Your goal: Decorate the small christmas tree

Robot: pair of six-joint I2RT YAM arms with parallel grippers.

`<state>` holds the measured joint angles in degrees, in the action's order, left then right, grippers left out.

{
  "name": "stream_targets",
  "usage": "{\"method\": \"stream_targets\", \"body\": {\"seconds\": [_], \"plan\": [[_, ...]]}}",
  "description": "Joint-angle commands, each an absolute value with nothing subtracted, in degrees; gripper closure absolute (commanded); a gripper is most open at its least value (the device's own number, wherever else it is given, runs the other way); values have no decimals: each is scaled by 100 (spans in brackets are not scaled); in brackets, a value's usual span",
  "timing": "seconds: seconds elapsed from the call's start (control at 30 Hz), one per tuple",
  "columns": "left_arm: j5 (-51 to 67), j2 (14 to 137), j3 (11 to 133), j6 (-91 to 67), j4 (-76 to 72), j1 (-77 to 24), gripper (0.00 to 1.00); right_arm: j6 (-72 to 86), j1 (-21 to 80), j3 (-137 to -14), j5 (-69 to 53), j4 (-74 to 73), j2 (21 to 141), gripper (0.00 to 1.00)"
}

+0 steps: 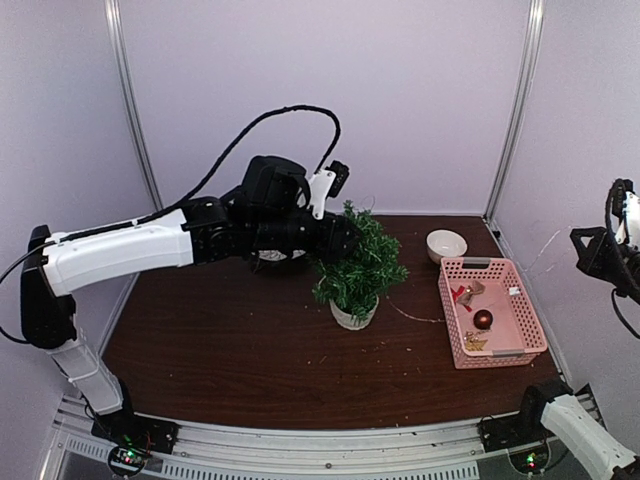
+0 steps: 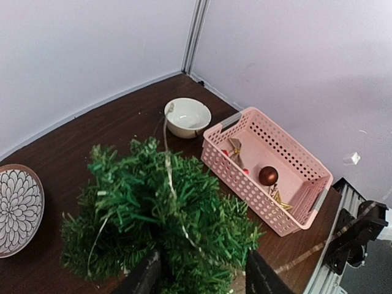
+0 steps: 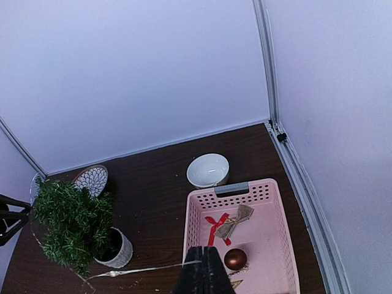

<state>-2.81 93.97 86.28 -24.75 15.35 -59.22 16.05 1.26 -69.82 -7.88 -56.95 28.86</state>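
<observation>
Straddling foliage of the tree (image 1: 358, 265), the left gripper (image 2: 205, 272) has its fingers apart; whether they pinch it I cannot tell. The tree stands mid-way across the table (image 1: 220, 340), left of the basket (image 1: 445, 315). The right gripper (image 3: 203, 260), clenched on a thin wire (image 3: 147, 268), is raised to the right of the basket.

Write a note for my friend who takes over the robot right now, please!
Left gripper: open, fingers either side of the small christmas tree's top branches.
Right gripper: shut, apparently on the thin wire's end, raised at the right.
Things: tree mid-table; wire draped over it; brown ball and bow in the pink basket.
Done: wire partly on the tree.
Left: finish the wire, hang the basket's ornaments.
</observation>
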Motion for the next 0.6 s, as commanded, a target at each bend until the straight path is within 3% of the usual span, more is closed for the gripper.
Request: {"method": "stream_targets", "body": {"seconds": [0.0,0.1,0.43,0.57], "plan": [[-465,9814,9270,-2472,1208,-5930,54,1626,110,-6925,-877,-5482,2911,100],[-479,9983,9465,-2383,1236,-5933,61,1592,108,-6934,-868,-5471,2925,100],[-312,10156,9804,-1848,1281,-5948,99,1583,108,-6857,-883,-5485,2901,100],[-39,10389,10159,-1521,1528,-5968,100,1595,106,-6814,-904,-5484,2900,100]]}}
